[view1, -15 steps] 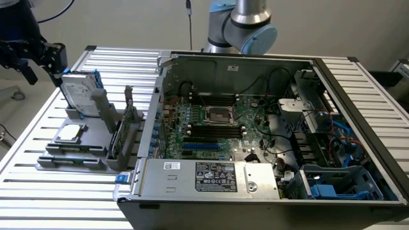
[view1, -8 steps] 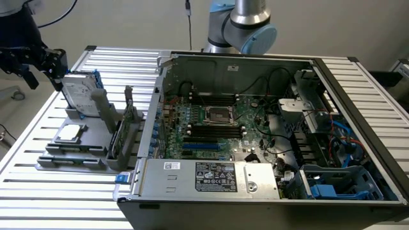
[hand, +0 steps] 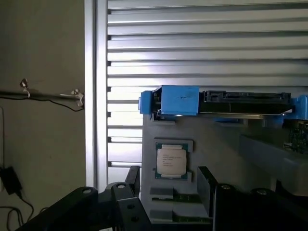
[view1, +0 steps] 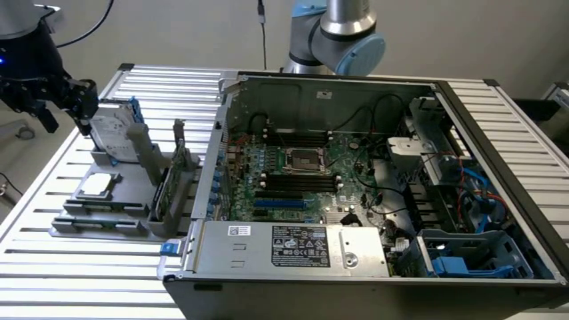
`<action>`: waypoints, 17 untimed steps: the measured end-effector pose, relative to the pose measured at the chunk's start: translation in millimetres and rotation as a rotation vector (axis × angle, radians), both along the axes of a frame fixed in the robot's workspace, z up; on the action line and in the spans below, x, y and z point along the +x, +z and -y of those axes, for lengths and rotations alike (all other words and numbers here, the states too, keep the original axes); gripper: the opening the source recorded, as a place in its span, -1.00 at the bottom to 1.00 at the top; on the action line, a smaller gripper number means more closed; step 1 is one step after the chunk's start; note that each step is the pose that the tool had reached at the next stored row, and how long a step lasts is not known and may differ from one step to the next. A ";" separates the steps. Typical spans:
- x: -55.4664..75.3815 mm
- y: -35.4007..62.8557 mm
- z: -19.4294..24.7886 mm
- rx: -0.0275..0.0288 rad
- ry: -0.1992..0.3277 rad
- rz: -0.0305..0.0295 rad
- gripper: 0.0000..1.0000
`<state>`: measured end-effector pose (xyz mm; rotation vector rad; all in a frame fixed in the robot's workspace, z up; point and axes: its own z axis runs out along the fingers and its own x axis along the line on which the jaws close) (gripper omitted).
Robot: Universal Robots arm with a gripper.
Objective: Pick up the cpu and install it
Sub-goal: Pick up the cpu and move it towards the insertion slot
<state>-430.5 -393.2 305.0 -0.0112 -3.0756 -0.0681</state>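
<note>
One chip matters: the end effector (view1: 66, 119), spread and empty, hangs apart from the cpu (hand: 172, 161); it should centre over it, gripping opposite edges.

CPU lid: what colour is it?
Pale silver-grey, with dark printed text. The cpu shows best in the wrist view.
</note>
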 end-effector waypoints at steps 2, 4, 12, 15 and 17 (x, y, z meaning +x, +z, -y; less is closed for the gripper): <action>0.6 -3.6 1.0 0.0000 0.000 0.0001 0.19; 1.3 -7.2 1.9 0.0000 0.000 -0.0001 0.19; 4.3 -21.9 7.0 0.0000 0.000 0.0001 0.19; 5.1 -27.3 8.9 0.0000 0.000 0.0001 0.19; 5.6 -30.8 10.1 0.0000 0.000 0.0001 0.19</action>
